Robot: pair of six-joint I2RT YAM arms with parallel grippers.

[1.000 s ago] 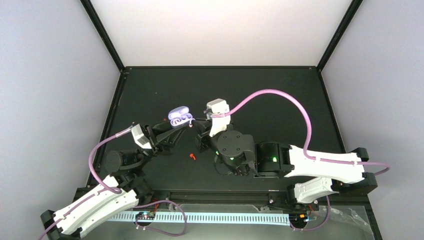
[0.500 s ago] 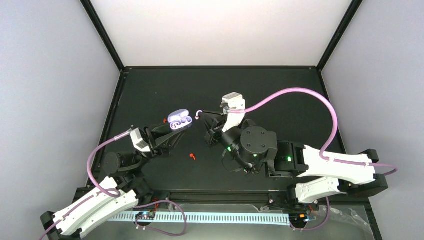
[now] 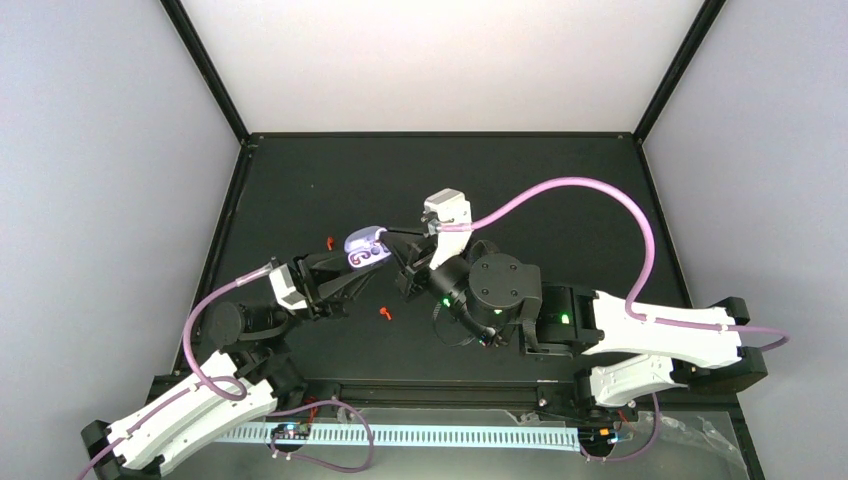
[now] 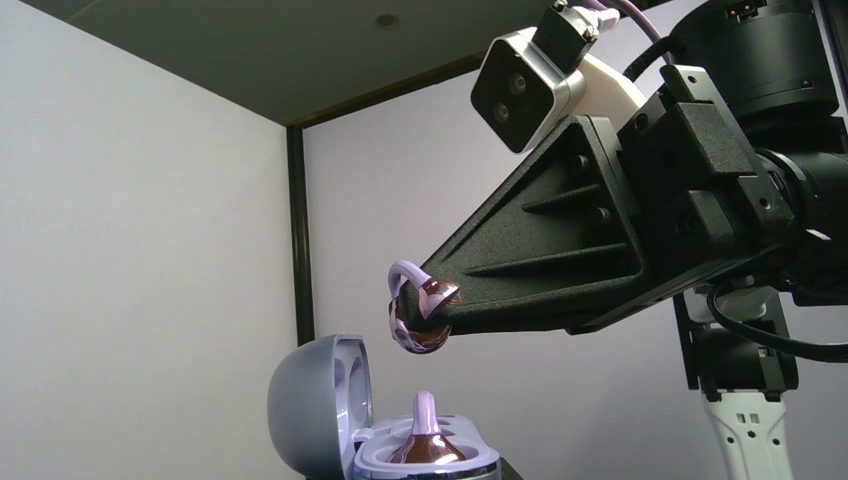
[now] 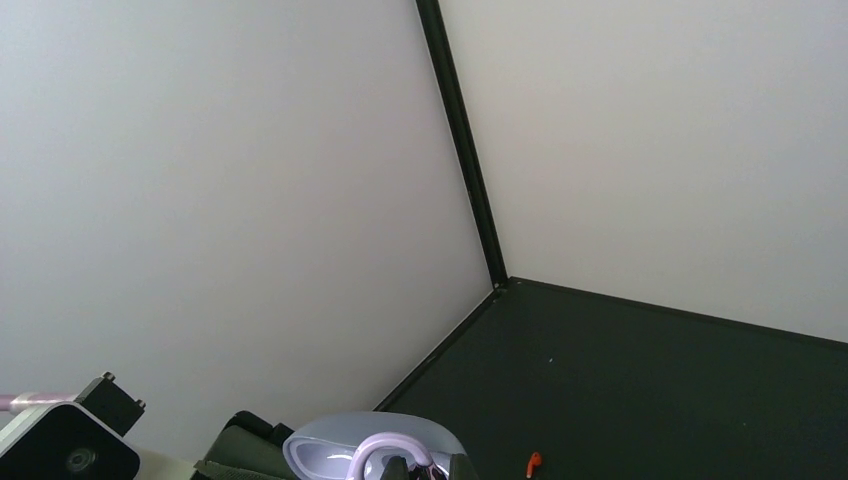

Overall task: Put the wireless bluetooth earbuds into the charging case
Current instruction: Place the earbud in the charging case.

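Lavender earbud [image 4: 418, 320] in right end effector [image 3: 388, 236], above case [image 4: 325, 405]

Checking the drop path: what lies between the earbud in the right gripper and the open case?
Only air. The left wrist view shows the held earbud above the open case, clear of it; a second earbud sits inside.

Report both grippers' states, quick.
Left gripper: shut on the charging case.
Right gripper: shut on a lavender earbud.
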